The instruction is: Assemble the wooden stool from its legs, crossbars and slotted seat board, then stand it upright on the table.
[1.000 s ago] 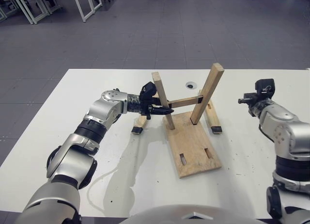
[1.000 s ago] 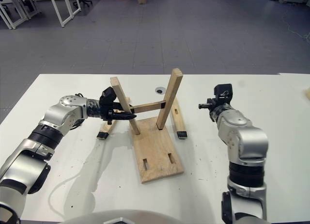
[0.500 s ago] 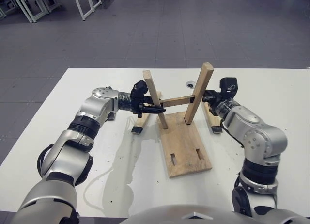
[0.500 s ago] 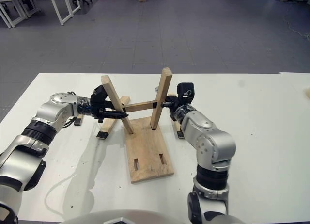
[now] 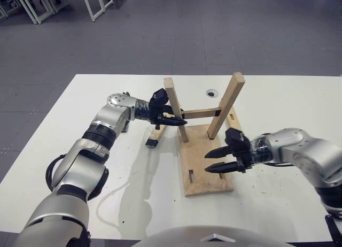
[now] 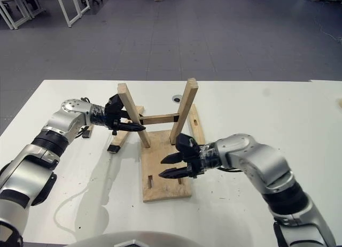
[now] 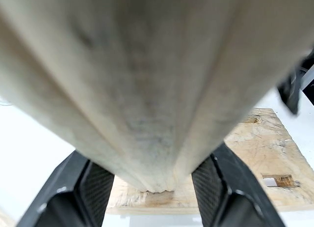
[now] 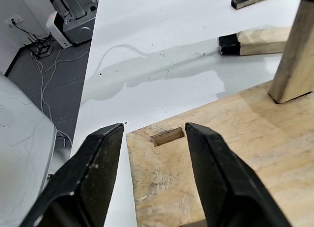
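The slotted seat board (image 5: 214,183) lies flat on the white table (image 5: 80,151), its long side running away from the robot. Two legs stand in its far slots: the left upright leg (image 5: 172,100) and the right upright leg (image 5: 230,100), each leaning outward at the top. A crossbar (image 5: 200,113) joins them partway up.

The left gripper (image 5: 179,120) comes in from the left. It is clamped on the left upright leg at about crossbar height. In the left wrist view its black fingers (image 7: 93,197) press the wood from both sides.

The right gripper (image 5: 207,161) hangs low over the near end of the seat board, jaws spread wide and holding nothing. The right wrist view shows its fingers (image 8: 93,173) on either side of an empty slot (image 8: 168,136) near the board's corner (whether the tips touch the wood is hard to tell).

A loose leg (image 5: 156,134) with a black end cap lies on the table just left of the board, below the left gripper. A second loose leg (image 6: 197,121) lies beside the board's far right corner, behind the right upright leg.
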Robot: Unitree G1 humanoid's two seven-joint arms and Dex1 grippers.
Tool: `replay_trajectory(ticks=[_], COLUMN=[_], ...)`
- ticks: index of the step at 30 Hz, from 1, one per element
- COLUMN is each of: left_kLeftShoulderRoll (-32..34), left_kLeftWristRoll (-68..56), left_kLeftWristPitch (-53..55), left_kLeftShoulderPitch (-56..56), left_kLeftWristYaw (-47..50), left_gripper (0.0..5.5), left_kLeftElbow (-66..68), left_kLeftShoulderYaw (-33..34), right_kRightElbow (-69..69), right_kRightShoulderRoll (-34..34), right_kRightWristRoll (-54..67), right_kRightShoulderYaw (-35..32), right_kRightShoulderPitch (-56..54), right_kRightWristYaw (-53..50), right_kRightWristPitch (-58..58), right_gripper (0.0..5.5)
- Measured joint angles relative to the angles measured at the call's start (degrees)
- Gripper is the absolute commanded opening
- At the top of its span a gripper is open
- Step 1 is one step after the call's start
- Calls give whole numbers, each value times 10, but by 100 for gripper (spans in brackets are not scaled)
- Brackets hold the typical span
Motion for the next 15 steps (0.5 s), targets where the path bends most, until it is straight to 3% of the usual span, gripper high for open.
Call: replay_trajectory(ticks=[4, 10, 11, 15], left_kLeftShoulderRoll=[-13, -22, -24, -50], left_kLeftWristRoll=[10, 17, 18, 137], left_kLeftWristPitch=[-6, -8, -7, 42], left_kLeftShoulderPitch=[-8, -16, -17, 5], left_kLeftWristYaw=[-10, -14, -14, -10], left_gripper=[206, 206, 243, 303], left_kLeftElbow=[0, 6, 7, 40], left_kLeftShoulderYaw=[0, -1, -1, -45], right_kRightElbow=[110, 167, 168, 159], right_kRightShoulderRoll=[39, 26, 21, -2], right_kRightWristRoll=[-111, -184, -190, -208], right_kRightShoulderYaw=[76, 118, 119, 113], right_kRightShoulderPitch=[-24, -27, -25, 6], right_kRightWristYaw=[0, 37, 41, 43], right_kRightWristPitch=[-134, -244, -260, -312], right_gripper=[282, 282, 285, 285])
